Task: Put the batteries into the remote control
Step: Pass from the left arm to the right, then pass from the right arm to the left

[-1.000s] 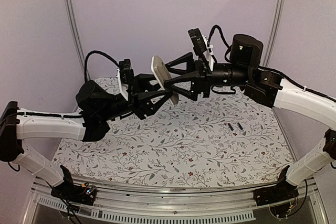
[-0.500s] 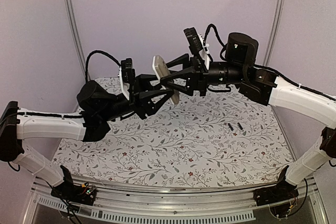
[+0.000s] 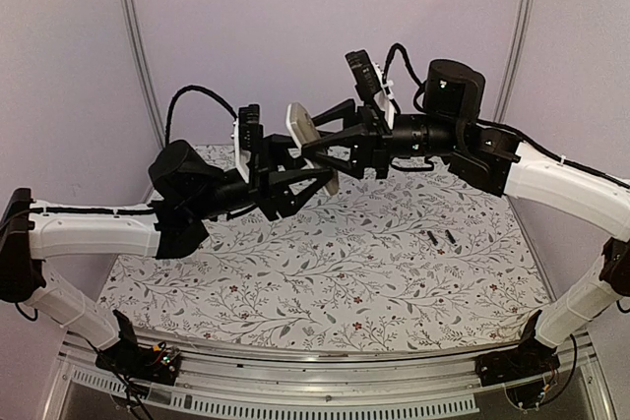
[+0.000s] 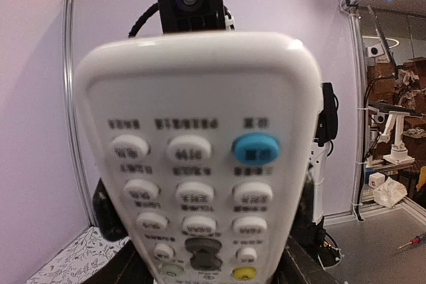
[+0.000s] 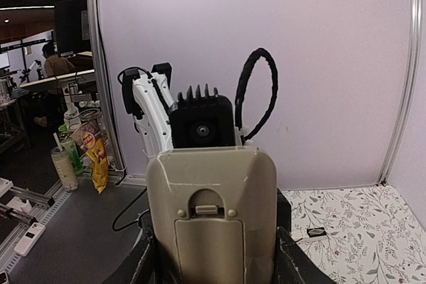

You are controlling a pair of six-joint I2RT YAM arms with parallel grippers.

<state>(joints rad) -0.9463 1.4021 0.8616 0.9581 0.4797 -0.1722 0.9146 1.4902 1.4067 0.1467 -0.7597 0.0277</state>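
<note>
I count one remote control [image 3: 298, 123] and two batteries [image 3: 432, 238] [image 3: 450, 237], with a single table [image 3: 345, 282] beneath. Two arms are present, the left arm [image 3: 89, 233] and the right arm [image 3: 561, 184]. Each carries one wrist camera [image 3: 248, 130] [image 3: 364, 74], two in total.

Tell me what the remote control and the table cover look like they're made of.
The remote control looks like moulded plastic: off-white, smooth, soft sheen. The table cover is probably printed cloth or vinyl: matte, floral pattern.
</note>
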